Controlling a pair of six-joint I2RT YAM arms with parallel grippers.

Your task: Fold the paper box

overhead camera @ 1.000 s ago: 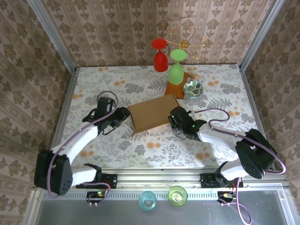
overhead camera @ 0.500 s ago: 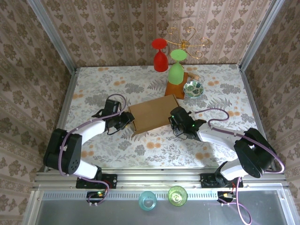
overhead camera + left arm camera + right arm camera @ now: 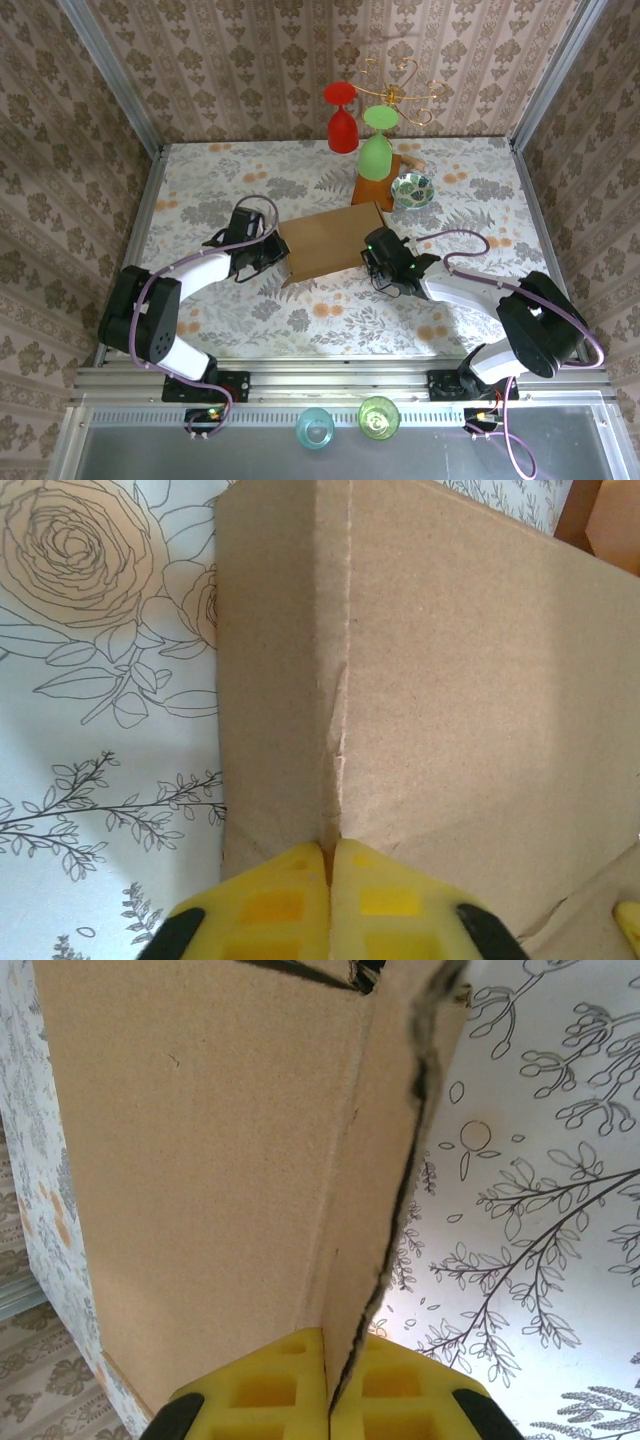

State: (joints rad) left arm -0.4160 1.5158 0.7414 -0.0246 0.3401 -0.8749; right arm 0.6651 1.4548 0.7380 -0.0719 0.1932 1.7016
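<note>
The paper box [image 3: 330, 242], plain brown cardboard, lies in the middle of the flowered table. My left gripper [image 3: 274, 251] is at its left edge. In the left wrist view the yellow fingers [image 3: 270, 900] are pressed together at a crease of the box [image 3: 450, 680], with a sliver of cardboard between the tips of the gripper [image 3: 331, 848]. My right gripper [image 3: 373, 254] is at the box's right edge. In the right wrist view it [image 3: 328, 1360] is shut on a thin upright flap [image 3: 385, 1180], whose raw edge runs down between the fingers.
Behind the box stands a glass stand on a reddish wooden base [image 3: 372, 190], with a red glass [image 3: 342, 128] and a green glass [image 3: 375, 155]. A patterned bowl [image 3: 411, 188] sits beside it. Two cups [image 3: 316, 428] [image 3: 378, 417] stand on the near rail. Walls close in on three sides.
My left arm has moved right to the box's left edge, and its fingers have shut there. The right gripper has stayed on its flap.
</note>
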